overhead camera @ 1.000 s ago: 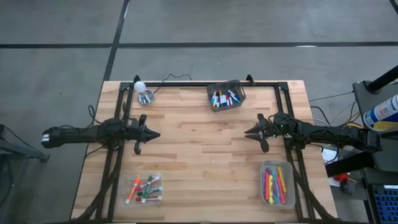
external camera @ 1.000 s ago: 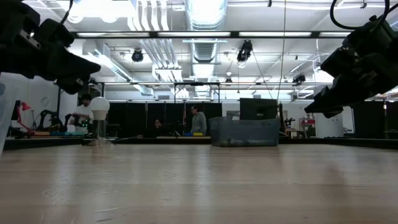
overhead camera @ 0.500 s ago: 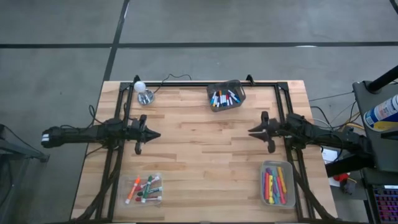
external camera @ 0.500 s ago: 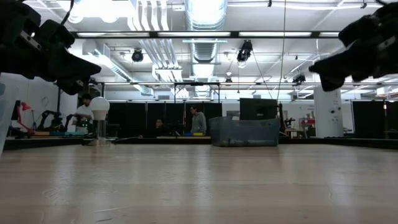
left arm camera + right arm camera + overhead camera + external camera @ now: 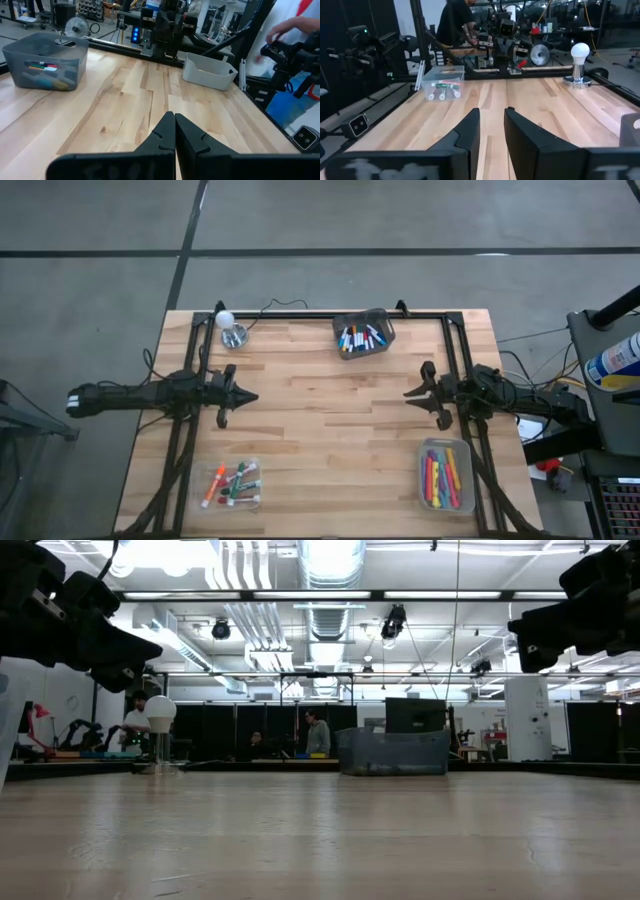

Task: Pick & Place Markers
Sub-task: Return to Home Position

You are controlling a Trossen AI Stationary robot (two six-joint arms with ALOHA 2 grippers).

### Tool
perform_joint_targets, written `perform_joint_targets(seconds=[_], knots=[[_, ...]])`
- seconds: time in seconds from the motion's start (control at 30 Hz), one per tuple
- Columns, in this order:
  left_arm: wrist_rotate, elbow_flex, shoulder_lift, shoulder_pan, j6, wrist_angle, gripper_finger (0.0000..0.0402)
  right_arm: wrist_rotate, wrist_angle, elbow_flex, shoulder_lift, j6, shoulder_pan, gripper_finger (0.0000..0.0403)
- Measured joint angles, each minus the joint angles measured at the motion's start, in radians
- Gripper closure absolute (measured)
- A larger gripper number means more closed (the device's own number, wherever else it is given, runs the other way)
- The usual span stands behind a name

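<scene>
Markers lie in three containers. Several are in a dark grey bin (image 5: 362, 335) at the table's far edge, several in a clear tray (image 5: 232, 483) at the near left, and several in a light grey bin at the near right. My left gripper (image 5: 250, 396) hovers shut over the table's left middle and points toward the right. My right gripper (image 5: 408, 393) hovers over the right middle and points toward the left. Its fingers (image 5: 470, 127) stand a little apart with nothing between them. In the left wrist view the dark grey bin (image 5: 45, 60) shows its markers.
A white bulb lamp (image 5: 230, 328) with a cable stands at the far left corner. Black frame rails (image 5: 195, 380) run along the table's left, right and far edges. Bare wood lies between the two grippers. A person (image 5: 455, 20) stands beyond the table.
My right gripper has risen and tipped up from slanting down to level. It has also drawn back a little toward the table's right edge. It carries nothing.
</scene>
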Motion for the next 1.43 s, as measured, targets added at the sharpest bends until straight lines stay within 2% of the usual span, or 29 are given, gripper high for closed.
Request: perform_joint_targets(seconds=[0.27, 0.7, 1.2, 1.43], knots=[[0.0, 0.0, 0.0, 0.0, 0.0, 0.0, 0.0402, 0.0, -0.001, 0.0, 0.003, 0.0, 0.0, 0.0317], [0.0, -0.001, 0.0, 0.0, 0.0, 0.001, 0.0402, 0.001, -0.001, 0.0, 0.003, 0.0, 0.0, 0.0335], [0.0, -0.001, 0.0, 0.0, 0.0, 0.001, 0.0402, 0.001, -0.001, 0.0, 0.003, 0.0, 0.0, 0.0318], [0.0, -0.001, 0.0, 0.0, 0.0, 0.001, 0.0402, 0.001, -0.001, 0.0, 0.002, 0.0, 0.0, 0.0326]])
